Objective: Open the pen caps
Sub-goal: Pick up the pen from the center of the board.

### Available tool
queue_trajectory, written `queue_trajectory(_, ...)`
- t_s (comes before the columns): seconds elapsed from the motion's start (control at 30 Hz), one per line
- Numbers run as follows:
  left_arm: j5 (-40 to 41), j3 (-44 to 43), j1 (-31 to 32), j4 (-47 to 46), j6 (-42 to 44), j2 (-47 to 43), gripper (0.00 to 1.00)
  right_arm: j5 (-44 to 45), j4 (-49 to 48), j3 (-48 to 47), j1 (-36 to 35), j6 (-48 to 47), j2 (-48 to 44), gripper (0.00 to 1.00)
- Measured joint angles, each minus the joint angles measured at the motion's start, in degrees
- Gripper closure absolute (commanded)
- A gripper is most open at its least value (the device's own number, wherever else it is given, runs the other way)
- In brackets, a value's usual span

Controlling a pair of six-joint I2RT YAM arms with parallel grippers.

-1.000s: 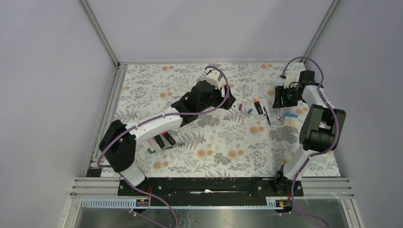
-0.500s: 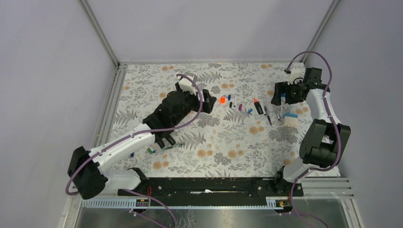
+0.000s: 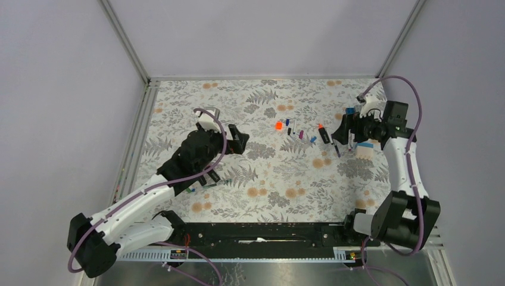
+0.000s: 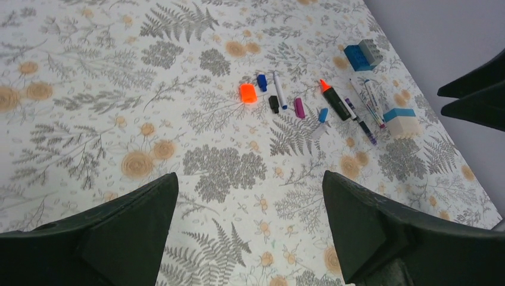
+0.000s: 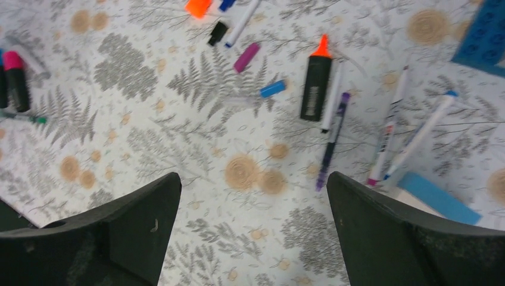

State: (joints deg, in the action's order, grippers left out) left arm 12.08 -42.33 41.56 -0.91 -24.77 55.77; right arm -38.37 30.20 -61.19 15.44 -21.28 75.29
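left arm (image 3: 140,196) white links, black joints | right arm (image 3: 405,162) alike — purple cable (image 3: 394,77) looped over | left gripper (image 4: 249,176) black, wedge-shaped

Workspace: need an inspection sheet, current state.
Surface: floral cloth, lying flat.
Job's things: orange cap, blue cap, black cap, lilac cap and light-blue cap lie loose in a cluster. The orange highlighter beside them is uncapped. The pink highlighter looks capped.
Clutter: blue block and blue-white block, with thin pens between them.
Pincers: left pincer open, empty. Right pincer open, empty.
Cables: purple cables loop above both arms.
Surroundings: grey walls, metal frame.
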Motion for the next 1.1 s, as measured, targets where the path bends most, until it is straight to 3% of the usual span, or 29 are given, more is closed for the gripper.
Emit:
queue_trajectory(0.4, 0.94, 1.57, -0.85, 13.97, -6.80, -8.55, 0.01, -13.20, -13.84, 20.28, 0.50, 6.73, -16.68, 0.00)
queue_trajectory(1.1, 4.92, -2.10, -1.18, 35.12, -15.02, -9.62, 0.01, -15.78, -18.29, 21.81, 0.76, 11.28, -19.65, 0.00)
